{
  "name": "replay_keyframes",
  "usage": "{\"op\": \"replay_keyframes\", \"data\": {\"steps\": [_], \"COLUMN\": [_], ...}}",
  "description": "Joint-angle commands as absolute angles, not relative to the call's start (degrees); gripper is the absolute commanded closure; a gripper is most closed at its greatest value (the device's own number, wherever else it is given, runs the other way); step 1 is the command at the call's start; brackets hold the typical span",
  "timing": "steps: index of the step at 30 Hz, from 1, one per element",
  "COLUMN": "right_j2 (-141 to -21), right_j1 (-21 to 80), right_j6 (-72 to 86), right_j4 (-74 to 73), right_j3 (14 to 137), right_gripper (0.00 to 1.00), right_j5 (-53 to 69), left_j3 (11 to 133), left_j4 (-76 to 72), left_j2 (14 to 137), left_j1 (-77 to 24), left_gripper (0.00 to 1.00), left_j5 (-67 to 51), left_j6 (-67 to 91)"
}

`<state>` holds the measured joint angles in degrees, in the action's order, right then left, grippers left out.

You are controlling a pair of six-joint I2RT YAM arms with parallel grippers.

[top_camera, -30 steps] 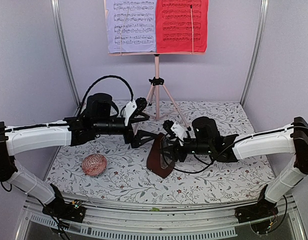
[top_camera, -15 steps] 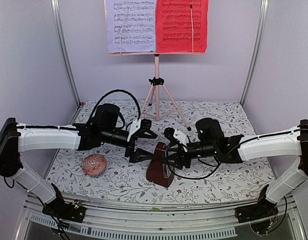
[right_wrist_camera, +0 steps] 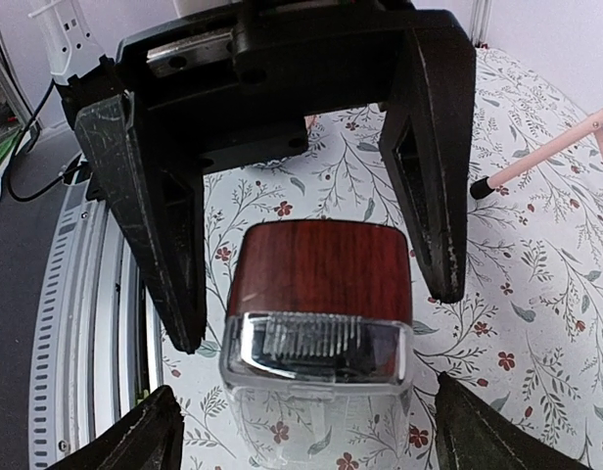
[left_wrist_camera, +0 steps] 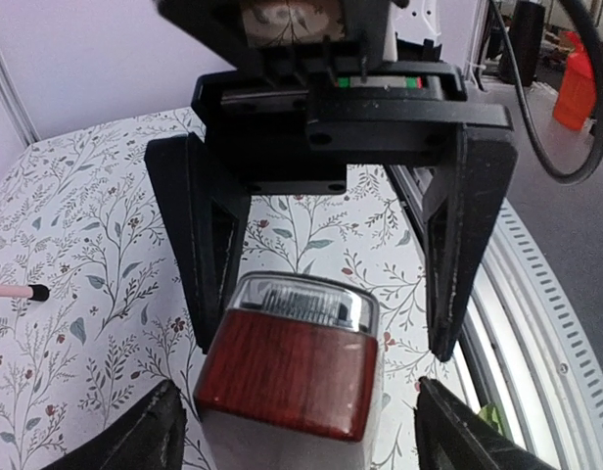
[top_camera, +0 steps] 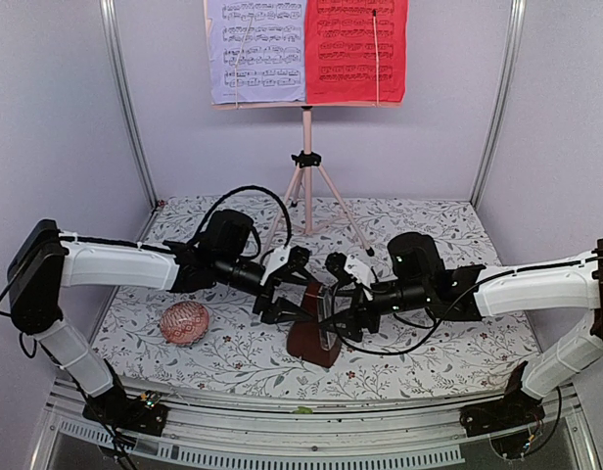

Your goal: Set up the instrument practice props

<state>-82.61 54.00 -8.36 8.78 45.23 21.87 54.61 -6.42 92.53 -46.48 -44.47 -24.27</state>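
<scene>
The dark red-brown metronome (top_camera: 309,338) stands on the floral table at front centre. My left gripper (top_camera: 293,287) reaches it from the left and my right gripper (top_camera: 334,299) from the right. Both are open and straddle its top. In the left wrist view the metronome (left_wrist_camera: 287,357) sits between the fingers (left_wrist_camera: 208,255), nearer the left one. In the right wrist view it (right_wrist_camera: 321,294) has a gap on each side. The pink music stand (top_camera: 306,147) stands at the back and holds a lavender page (top_camera: 255,49) and a red page (top_camera: 355,49).
A pink patterned ball (top_camera: 185,322) lies at front left. The stand's tripod legs (top_camera: 331,211) spread over the back of the table; one leg tip shows in the right wrist view (right_wrist_camera: 546,157). Grey walls enclose three sides. A metal rail (top_camera: 301,431) runs along the front.
The metronome went from tilted in the right gripper to standing upright on the table. The left gripper moved right and down to it. Both grippers now straddle its top.
</scene>
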Motion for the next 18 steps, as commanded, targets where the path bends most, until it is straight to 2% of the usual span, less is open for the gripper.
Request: {"op": "replay_keyframes", "data": {"steps": [1,18], "right_j2": [-82.43,-85.19], "right_j1": [54.24,54.27], "right_j6": [-7.91,-8.10], "right_j4": [8.49,9.89], "right_j3": [44.55,46.03], "right_gripper": [0.12,0.28], "right_j5": [20.73,19.38], "left_j3": [56.60,56.09], "left_j4": [-5.00,-5.45], "left_j2": [93.66,95.58], "left_j1": [-47.02,-47.28], "left_gripper": [0.22,0.43], "left_j5": [-45.08,-42.12], "left_j6": [-26.00,-26.81]}}
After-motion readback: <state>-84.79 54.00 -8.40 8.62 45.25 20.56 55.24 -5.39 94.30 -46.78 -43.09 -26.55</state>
